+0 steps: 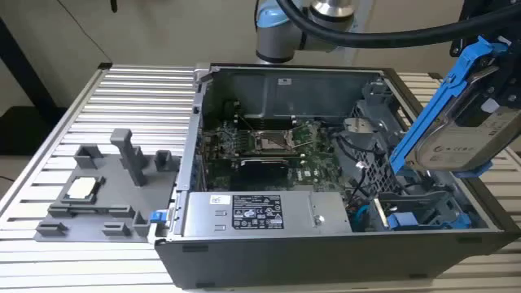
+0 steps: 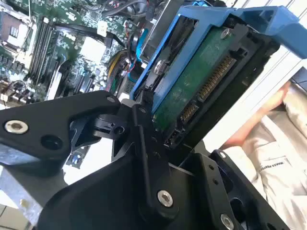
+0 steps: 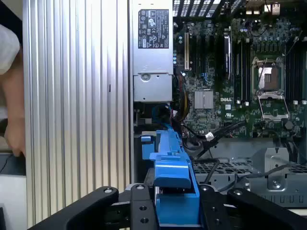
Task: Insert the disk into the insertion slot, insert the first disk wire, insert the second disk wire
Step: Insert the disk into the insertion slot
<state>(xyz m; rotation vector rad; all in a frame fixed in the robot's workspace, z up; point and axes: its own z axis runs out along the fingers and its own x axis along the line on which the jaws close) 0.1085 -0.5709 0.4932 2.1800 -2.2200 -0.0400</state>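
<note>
Step one in hand: gripper fingers clamp the disk tilted above the insertion slot; seating requires alignment.

Arm with base segment upright; wrist held high at the exterior view's right. Tool: fingers pressed on either side of the disk, gripping it tilted.

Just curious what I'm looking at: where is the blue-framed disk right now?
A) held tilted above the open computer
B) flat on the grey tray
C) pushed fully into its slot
A: the disk hangs tilted over the case, clamped between the fingers.
</note>
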